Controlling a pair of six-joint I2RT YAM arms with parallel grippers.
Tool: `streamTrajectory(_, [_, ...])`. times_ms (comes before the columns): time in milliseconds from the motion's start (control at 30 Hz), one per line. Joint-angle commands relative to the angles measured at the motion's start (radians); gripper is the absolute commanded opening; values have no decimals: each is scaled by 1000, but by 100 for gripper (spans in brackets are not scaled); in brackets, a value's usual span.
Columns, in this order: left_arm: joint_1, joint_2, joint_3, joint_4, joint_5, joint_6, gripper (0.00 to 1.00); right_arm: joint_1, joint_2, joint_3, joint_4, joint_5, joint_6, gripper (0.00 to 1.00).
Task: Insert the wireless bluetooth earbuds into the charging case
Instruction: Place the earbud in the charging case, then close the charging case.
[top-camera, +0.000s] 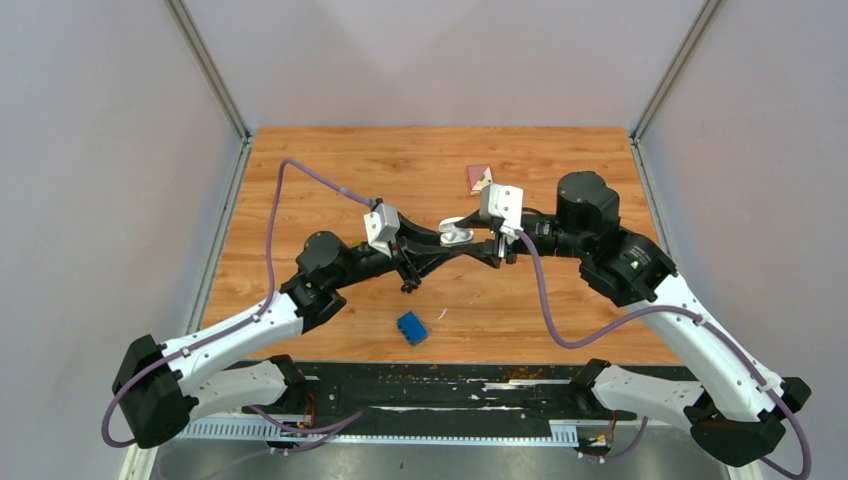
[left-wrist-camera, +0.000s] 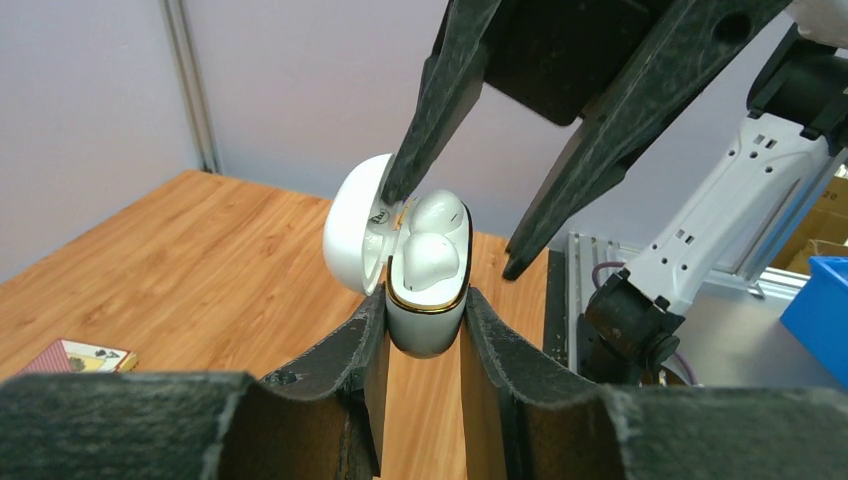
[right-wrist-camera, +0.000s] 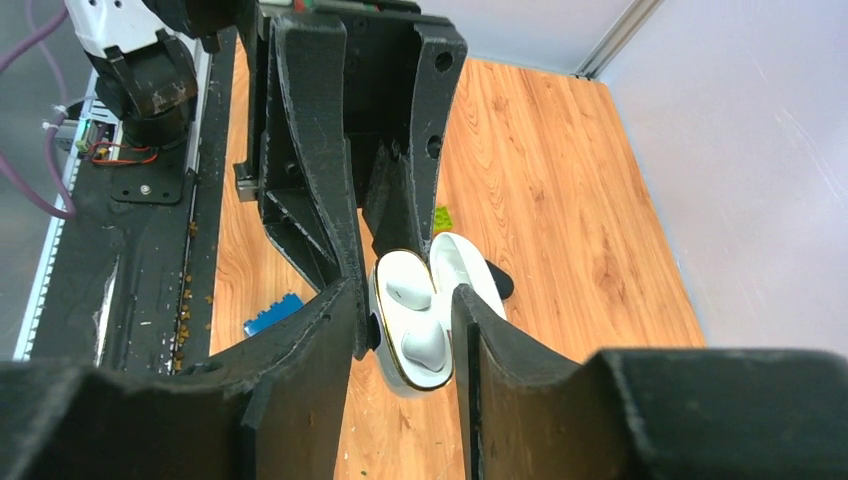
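A white charging case (left-wrist-camera: 427, 325) with a gold rim is held above the table, its lid (left-wrist-camera: 352, 235) swung open. Its two earbud wells are empty, also seen in the right wrist view (right-wrist-camera: 424, 343). My left gripper (left-wrist-camera: 425, 300) is shut on the case body. My right gripper (right-wrist-camera: 405, 300) is open and straddles the case from the opposite side, one finger's tip against the inside of the lid. In the top view the case (top-camera: 456, 235) hangs between both grippers at mid-table. The black earbuds are not in view.
A blue block (top-camera: 411, 327) lies near the front edge. A small card packet (top-camera: 479, 178) lies at the back. A dark rounded object (right-wrist-camera: 497, 283) is partly hidden behind the lid. A small white scrap (top-camera: 441, 313) lies by the block.
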Motion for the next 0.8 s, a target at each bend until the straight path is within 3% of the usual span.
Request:
streamTrajectory(0, [-6, -28, -3, 50, -1, 24, 4, 4, 0, 129, -107, -60, -8, 42])
streamTrajectory(133, [-6, -32, -5, 24, -2, 38, 4, 4, 5, 197, -221, -105, -35, 53])
streamTrajectory(300, [-6, -42, -9, -32, 7, 75, 4, 3, 79, 248, -392, -58, -98, 91])
streamTrajectory(333, [-6, -47, -12, -55, 10, 89, 4, 3, 112, 262, -439, -57, -121, 94])
streamTrajectory(567, [-7, -95, -12, -231, 40, 201, 3, 3, 178, 242, -468, -40, -122, 98])
streamTrajectory(767, [-7, -114, -30, -216, -10, 166, 3, 14, 209, 228, -466, -54, -129, 97])
